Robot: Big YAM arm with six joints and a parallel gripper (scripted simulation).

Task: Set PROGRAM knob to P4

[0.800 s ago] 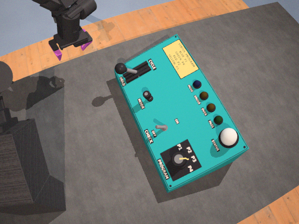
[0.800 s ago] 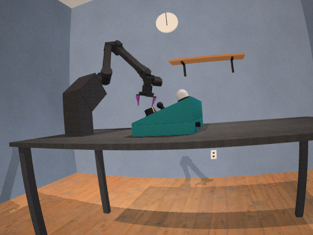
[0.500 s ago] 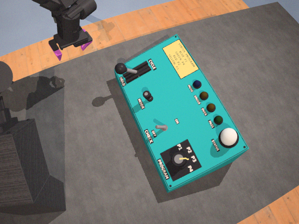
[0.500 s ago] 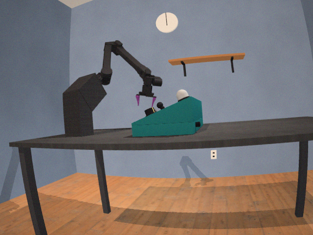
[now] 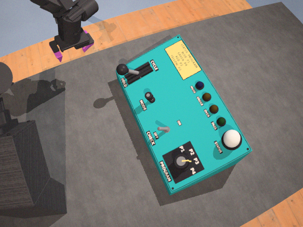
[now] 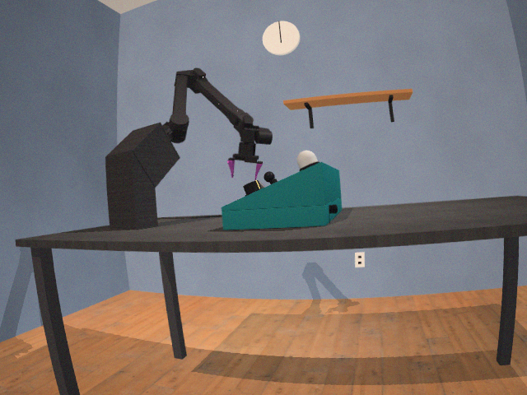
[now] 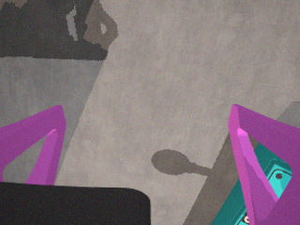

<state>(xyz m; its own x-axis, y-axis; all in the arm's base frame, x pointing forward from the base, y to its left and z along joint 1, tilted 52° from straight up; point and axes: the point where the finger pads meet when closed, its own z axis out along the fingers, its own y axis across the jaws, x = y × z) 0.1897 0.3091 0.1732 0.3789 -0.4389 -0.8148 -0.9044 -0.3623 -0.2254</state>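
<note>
A teal console [image 5: 182,114] stands on the dark table. Its PROGRAM knob [image 5: 182,161] sits on a black plate at the near end, with its yellow pointer toward P3. My gripper [image 5: 71,50] with purple fingers is open and empty. It hangs high above the table, well off the console's far left corner, beyond the ball-topped CYCLE/HOLD lever [image 5: 122,69]. In the side view the gripper [image 6: 244,169] is above the console's low end [image 6: 255,204].
The panel also holds a MODE switch [image 5: 149,97], a CHECK toggle [image 5: 163,128], several dark lamps [image 5: 210,102], a white STATUS dome [image 5: 231,138] and a yellow legend card [image 5: 182,63]. The robot's base block [image 5: 22,161] stands at the left.
</note>
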